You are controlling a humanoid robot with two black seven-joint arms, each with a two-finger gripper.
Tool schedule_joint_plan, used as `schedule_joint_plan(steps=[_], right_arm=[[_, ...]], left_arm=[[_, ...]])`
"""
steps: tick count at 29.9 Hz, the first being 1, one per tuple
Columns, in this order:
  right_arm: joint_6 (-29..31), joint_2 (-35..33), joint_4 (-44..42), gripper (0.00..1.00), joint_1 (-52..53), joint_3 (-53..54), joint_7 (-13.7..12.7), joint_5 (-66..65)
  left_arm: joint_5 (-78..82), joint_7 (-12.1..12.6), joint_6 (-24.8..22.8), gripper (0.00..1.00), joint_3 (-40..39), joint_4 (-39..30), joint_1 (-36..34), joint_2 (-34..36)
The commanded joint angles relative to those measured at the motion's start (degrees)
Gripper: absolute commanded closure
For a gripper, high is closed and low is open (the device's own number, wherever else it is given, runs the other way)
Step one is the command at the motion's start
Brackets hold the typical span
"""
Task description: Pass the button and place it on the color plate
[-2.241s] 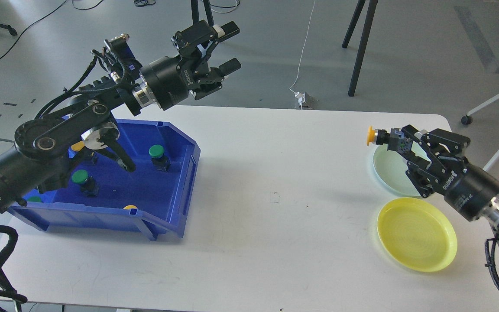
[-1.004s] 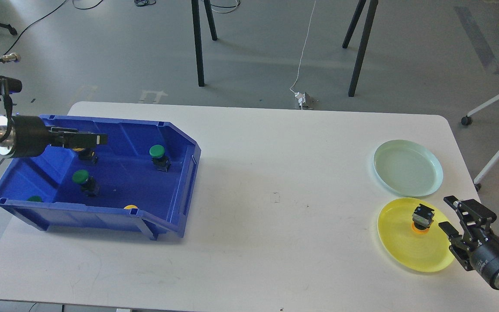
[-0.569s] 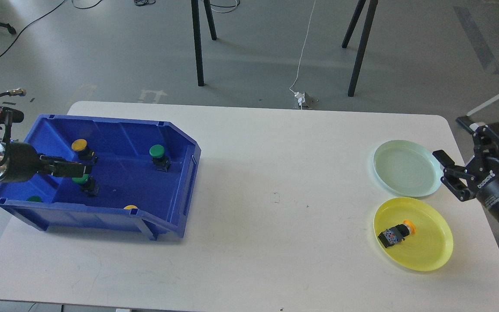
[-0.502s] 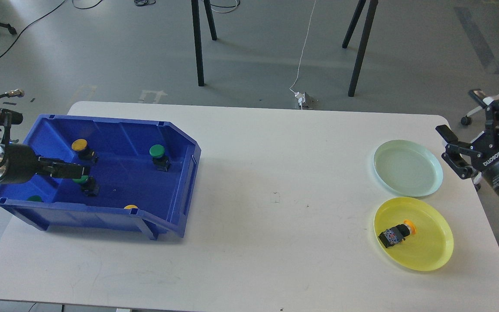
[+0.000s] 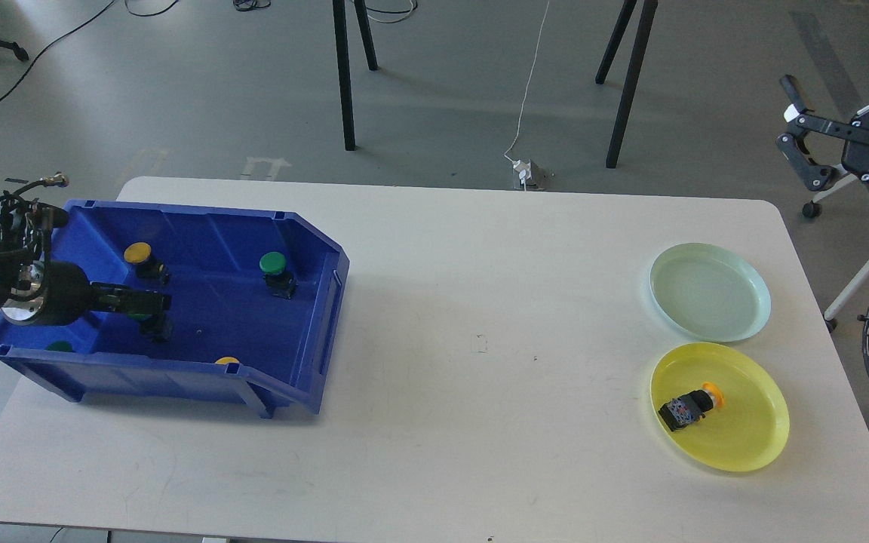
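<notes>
Left gripper (image 5: 149, 303): reached into the blue bin (image 5: 314, 264) from the left, low over the green-capped button (image 5: 154, 324) near the bin's middle; seen end-on and dark, so cannot tell whether jaws were spread or pressed together.
Right gripper (image 5: 800, 124): raised at the far right edge, well apart from both plates; jaws spread, nothing between them.
Delivered button (image 5: 691, 407): yellow-capped, lay tipped on its side inside the yellow plate (image 5: 759, 445), toward the plate's left half.
Green plate (image 5: 744, 317): just beyond the yellow plate, held nothing.
Remaining buttons: yellow-capped one (image 5: 140, 256) at the bin's far left, green-capped one (image 5: 274, 268) far right, a green cap (image 5: 59, 346) and a yellow cap (image 5: 227, 361) partly hidden behind the near wall.
Step in hand: judged as the next pick, left side closing in on the middle green button.
Risk, grasp: round cap over a small black body; an off-centre pinch likely to squeeze it out or knock it over.
Risk, bin: jaws close to the floor and near wall; a push there could slide the whole bin across the tabletop (image 5: 480, 302).
Risk, handover: right arm far off; a mistimed release mid-pass could drop the button onto the tabletop.
Risk, placement: a green button belonged on the green plate; the plates lay close enough together for a mix-up.
</notes>
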Motion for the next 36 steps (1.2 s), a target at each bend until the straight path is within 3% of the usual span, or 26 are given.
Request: schedule_joint_plan(steps=[1, 16, 20, 36], right_arm=[[0.4, -0.1, 0.0, 0.05, -0.4, 0.1, 0.0, 0.0], [0.8, 0.0, 0.0, 0.05, -1.4, 0.0, 0.1, -0.1], [0.8, 0.1, 0.0, 0.05, -1.7, 0.0, 0.0, 0.0], [0.8, 0.4, -0.1, 0.05, -2.9, 0.0, 0.1, -0.2]], left_arm=[[0.0, 0.0, 0.0, 0.04, 0.0, 0.4, 0.1, -0.8], [0.0, 0.0, 0.0, 0.04, 1.8, 6.4, 0.2, -5.3], [-0.3, 0.0, 0.0, 0.14, 3.7, 6.9, 0.1, -5.3], [-1.0, 0.0, 2.2, 0.3, 4.0, 10.8, 0.3, -7.6]])
